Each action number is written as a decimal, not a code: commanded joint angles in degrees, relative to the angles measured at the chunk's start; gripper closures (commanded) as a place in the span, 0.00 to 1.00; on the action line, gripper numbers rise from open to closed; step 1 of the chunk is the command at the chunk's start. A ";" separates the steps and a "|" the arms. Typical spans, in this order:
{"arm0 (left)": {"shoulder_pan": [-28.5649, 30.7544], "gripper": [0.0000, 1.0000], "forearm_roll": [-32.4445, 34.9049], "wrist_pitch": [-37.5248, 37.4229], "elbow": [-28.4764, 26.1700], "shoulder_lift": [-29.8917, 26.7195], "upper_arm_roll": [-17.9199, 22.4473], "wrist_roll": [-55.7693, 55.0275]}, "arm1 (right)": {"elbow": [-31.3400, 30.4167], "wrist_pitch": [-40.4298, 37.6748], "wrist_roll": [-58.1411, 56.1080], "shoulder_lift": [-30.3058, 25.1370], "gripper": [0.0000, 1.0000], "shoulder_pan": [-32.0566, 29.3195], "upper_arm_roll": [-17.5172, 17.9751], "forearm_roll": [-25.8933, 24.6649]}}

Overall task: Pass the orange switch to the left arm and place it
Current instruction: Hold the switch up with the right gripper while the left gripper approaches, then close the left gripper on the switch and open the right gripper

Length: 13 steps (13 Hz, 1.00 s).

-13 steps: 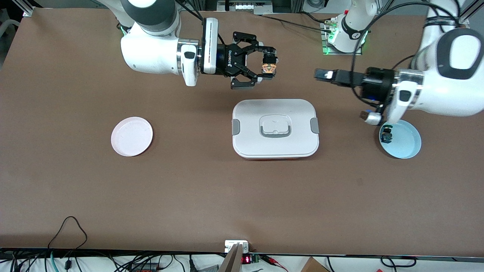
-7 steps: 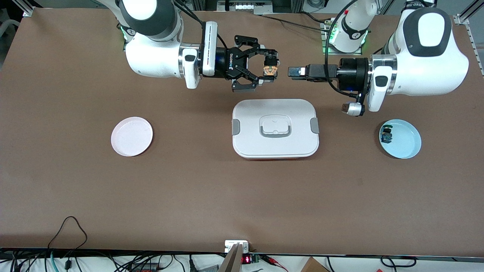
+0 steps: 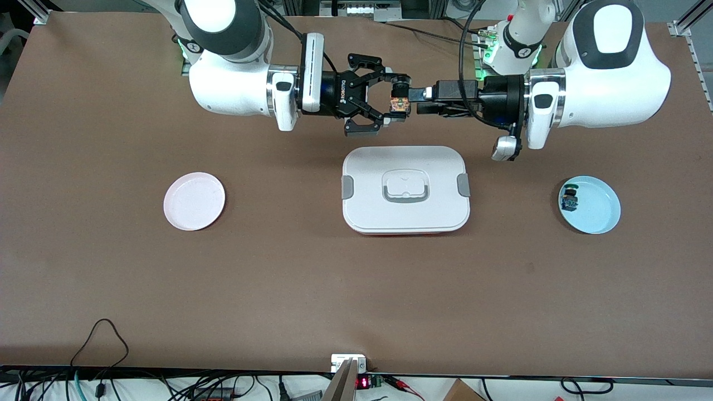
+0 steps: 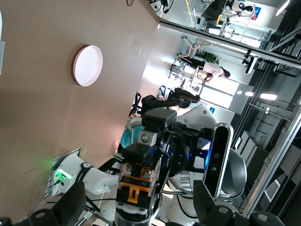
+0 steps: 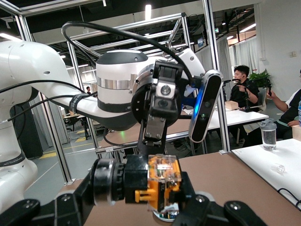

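Above the desk (image 3: 111, 278), farther from the front camera than the box (image 3: 406, 189) | orange switch (image 3: 397, 103): clamped in right gripper (image 3: 396, 100) | left gripper (image 3: 416, 100): fingers spread wide, flanking switch, nothing held.

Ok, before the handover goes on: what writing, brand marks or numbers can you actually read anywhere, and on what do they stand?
"ROBOTIQ": white lettering on the black body of the right gripper, which holds the orange switch above the table, farther from the front camera than the box; it reads turned round in the front view.
Red digits on a small display at the table's near edge: too small to read.
Left gripper: no readable text.
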 commanded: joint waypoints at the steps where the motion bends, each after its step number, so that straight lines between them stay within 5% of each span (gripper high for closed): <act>1: 0.68 0.02 -1.73 0.23 -2.42 -1.84 -0.91 1.49 | -0.41 1.14 -1.53 -0.05 0.99 0.33 -0.05 1.40; 5: 0.76 0.15 -1.73 0.49 -2.43 -1.93 -2.41 1.05 | -0.41 1.50 -1.53 -0.05 0.99 0.42 0.04 1.40; 7: 1.02 0.29 -1.73 0.49 -2.34 -1.93 -2.41 1.05 | -0.41 1.50 -1.53 -0.13 0.99 0.33 -0.05 1.40; 12: 1.38 0.76 -1.64 0.23 -2.07 -1.84 -2.41 1.75 | -0.58 1.23 -1.53 -0.13 0.99 0.25 -0.13 1.13; 13: 1.38 0.93 -1.64 0.31 -2.07 -1.93 -2.32 1.93 | -0.76 1.23 -1.53 -0.13 0.99 0.33 -0.14 1.13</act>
